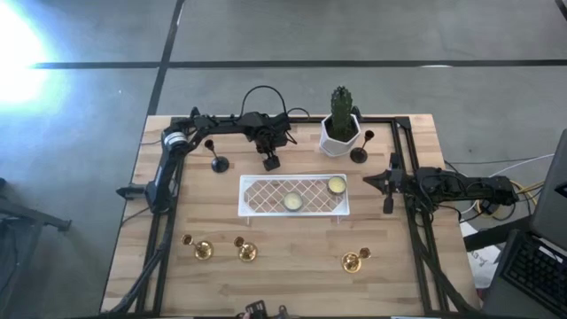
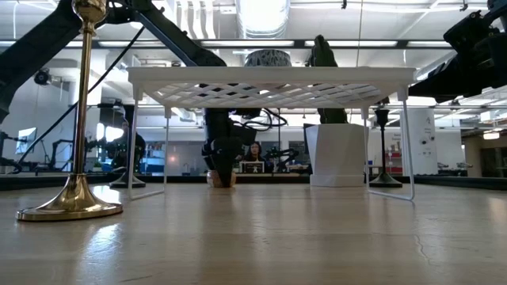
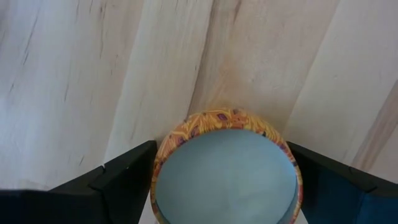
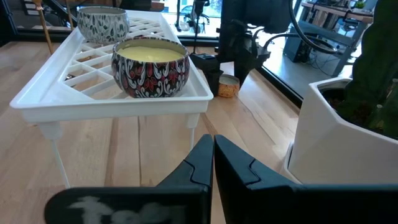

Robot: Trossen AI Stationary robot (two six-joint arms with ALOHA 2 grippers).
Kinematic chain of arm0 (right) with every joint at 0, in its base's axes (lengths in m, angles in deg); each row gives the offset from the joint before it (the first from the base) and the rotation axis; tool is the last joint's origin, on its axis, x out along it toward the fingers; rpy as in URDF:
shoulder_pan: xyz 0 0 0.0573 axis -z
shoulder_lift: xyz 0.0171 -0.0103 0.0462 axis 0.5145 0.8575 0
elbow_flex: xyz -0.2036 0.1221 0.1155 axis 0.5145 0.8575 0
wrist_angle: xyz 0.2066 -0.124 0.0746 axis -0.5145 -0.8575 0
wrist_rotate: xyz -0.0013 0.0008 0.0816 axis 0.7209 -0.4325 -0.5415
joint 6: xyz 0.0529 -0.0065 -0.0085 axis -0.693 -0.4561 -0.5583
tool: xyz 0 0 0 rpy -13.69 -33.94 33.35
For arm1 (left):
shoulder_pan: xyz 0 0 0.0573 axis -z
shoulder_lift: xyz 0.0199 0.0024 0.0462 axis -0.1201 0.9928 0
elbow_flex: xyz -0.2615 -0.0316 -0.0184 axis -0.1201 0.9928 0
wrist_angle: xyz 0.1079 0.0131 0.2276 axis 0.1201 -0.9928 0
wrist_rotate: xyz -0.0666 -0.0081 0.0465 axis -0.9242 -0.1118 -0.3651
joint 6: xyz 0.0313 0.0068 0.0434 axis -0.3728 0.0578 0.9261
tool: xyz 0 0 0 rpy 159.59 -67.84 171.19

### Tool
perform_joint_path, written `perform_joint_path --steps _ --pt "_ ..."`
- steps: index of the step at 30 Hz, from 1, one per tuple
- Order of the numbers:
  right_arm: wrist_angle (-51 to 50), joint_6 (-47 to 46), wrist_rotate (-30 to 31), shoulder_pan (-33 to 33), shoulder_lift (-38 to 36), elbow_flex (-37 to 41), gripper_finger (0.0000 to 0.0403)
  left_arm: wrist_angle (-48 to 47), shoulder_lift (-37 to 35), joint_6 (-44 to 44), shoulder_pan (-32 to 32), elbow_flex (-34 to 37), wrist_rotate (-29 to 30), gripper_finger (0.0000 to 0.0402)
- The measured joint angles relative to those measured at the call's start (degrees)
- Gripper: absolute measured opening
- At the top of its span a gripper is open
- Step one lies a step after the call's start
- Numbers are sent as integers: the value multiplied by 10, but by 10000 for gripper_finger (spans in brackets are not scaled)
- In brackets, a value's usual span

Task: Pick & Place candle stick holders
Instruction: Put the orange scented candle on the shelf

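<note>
Three gold candle stick holders (image 1: pixel 204 251) (image 1: pixel 246 252) (image 1: pixel 352 261) stand on their round bases near the table's front edge. Two black ones (image 1: pixel 218 163) (image 1: pixel 359 153) stand at the back. My left gripper (image 1: pixel 271 162) points down behind the white rack. It is open, with its fingers on either side of a small orange-patterned candle tin (image 3: pixel 227 168) that sits on the table. My right gripper (image 1: pixel 386 184) waits shut at the table's right side, holding nothing. My left gripper comes from above, pointing down, with one finger (image 3: pixel 124 180) on each side of the tin's round wall (image 3: pixel 163 149). The tin rests upright on the table. The fingers stand close against it, and I cannot tell whether they touch it.
A white lattice rack (image 1: pixel 266 197) stands mid-table with two candle tins (image 1: pixel 292 202) (image 1: pixel 337 185) on it. A white pot with a cactus (image 1: pixel 340 133) is at the back right, next to one black holder. Bare wood lies between the rack and the gold holders.
</note>
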Motion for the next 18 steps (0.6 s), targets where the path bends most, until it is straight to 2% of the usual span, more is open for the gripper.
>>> perform_joint_path --steps 14,18 --pt "0 0 0 0 0 0 8 -11 0 5 0 1 1 341" --pt "0 0 0 0 0 0 8 -16 0 7 0 1 1 319"
